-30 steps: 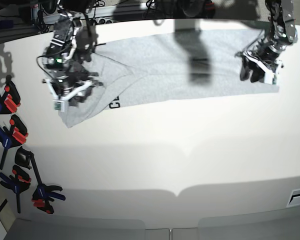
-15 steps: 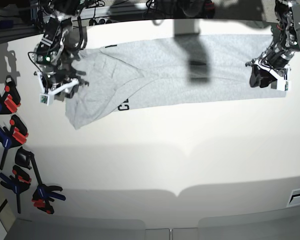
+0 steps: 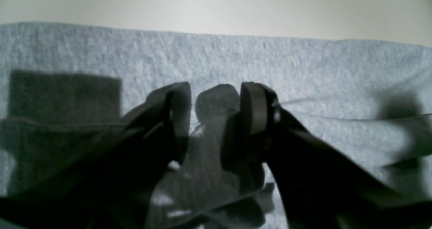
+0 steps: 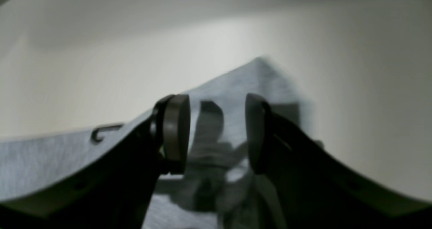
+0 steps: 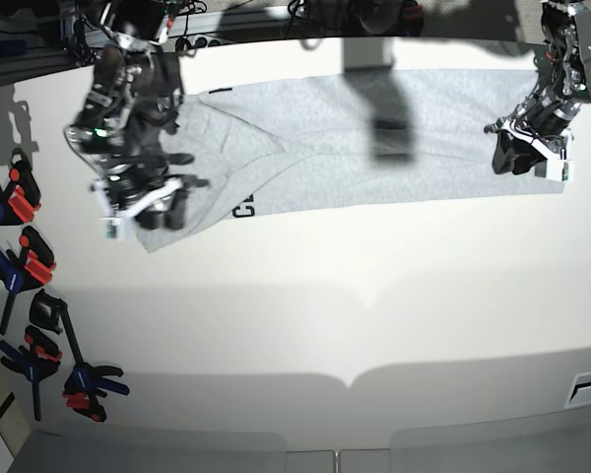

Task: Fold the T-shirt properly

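**Grey shirt spread along the far side of the table, both arms over its ends**

The light heather-grey cotton T-shirt (image 5: 374, 138) lies stretched as a long band across the far part of the white table (image 5: 374, 325), a bit of black lettering showing at its near edge. The right gripper (image 5: 143, 202) hangs over the rumpled end near the sleeve; its wrist view shows the dark fingers (image 4: 175, 131) parted, grey cloth below the gap. The left gripper (image 5: 524, 156) sits over the opposite end, fingers (image 3: 253, 111) likewise apart above flat fabric. Blue and red spring clamps (image 5: 30, 266) line the table's edge beside the right arm
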